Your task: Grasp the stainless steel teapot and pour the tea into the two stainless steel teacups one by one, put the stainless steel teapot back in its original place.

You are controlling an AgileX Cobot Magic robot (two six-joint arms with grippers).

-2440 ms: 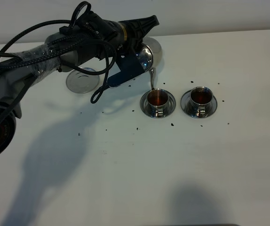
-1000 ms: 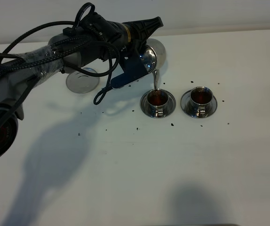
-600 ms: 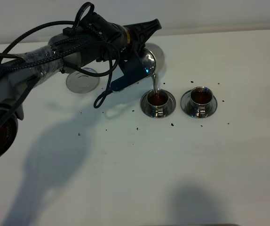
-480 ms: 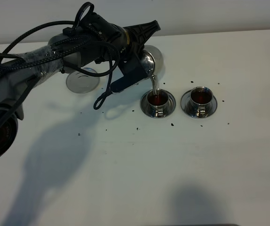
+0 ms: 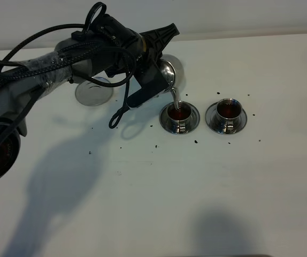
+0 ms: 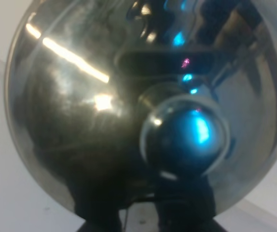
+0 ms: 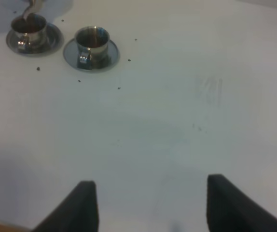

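Observation:
My left gripper (image 5: 156, 64) is shut on the stainless steel teapot (image 5: 170, 69) and holds it tilted, with the spout (image 5: 174, 95) just above the left teacup (image 5: 179, 112). Tea runs into that cup. The right teacup (image 5: 229, 109) holds dark tea and stands on its saucer (image 5: 213, 121). The empty saucer (image 5: 92, 93), the original place, lies behind my left arm. The left wrist view is filled by the teapot's belly (image 6: 76, 121) and lid knob (image 6: 184, 137). My right gripper (image 7: 153, 208) is open and empty, far from both cups (image 7: 30, 26) (image 7: 92, 41).
Small dark specks (image 5: 196, 141) are scattered on the white table around the cups. A loose black cable loop (image 5: 119, 115) hangs from my left arm just above the table. The table's far edge (image 5: 260, 35) meets a pale wall.
My left gripper has rolled further and dipped the teapot, bringing the spout lower and closer over the left cup. Tea keeps running. The cups and right arm have not moved.

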